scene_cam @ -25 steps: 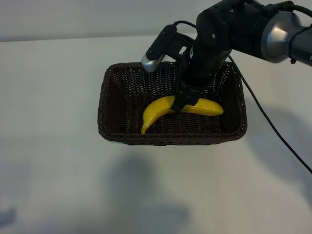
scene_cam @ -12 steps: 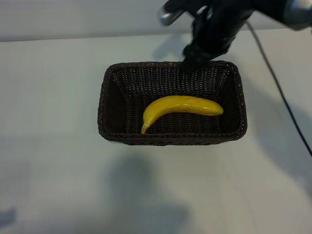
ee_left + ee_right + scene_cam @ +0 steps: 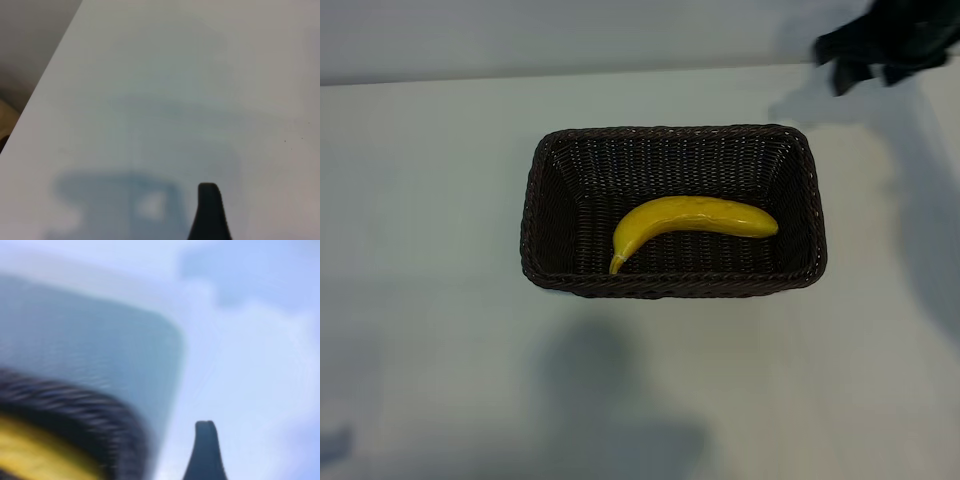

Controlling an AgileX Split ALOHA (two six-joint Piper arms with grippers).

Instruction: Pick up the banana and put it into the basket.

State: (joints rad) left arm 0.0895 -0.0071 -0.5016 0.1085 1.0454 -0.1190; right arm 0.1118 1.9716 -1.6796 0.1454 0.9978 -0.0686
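Note:
The yellow banana (image 3: 695, 222) lies flat on the floor of the dark brown wicker basket (image 3: 552, 200), its stem tip toward the front left corner. Nothing touches it. My right gripper (image 3: 882, 48) is raised beyond the basket's back right corner, at the top right of the exterior view, open and empty. In the right wrist view one dark fingertip (image 3: 205, 450) shows, with the basket rim (image 3: 80, 412) and a strip of the banana (image 3: 35, 455) off to one side. My left arm is outside the exterior view; its fingertip (image 3: 210, 212) hangs over bare table, holding nothing.
The white table (image 3: 440, 350) spreads around the basket on all sides. Soft shadows fall on it in front of the basket. In the left wrist view the table's edge (image 3: 45, 85) runs diagonally, with darker floor beyond it.
My right gripper has let go of the banana, risen out of the basket and pulled away to the back right. The banana stays where it lay in the basket.

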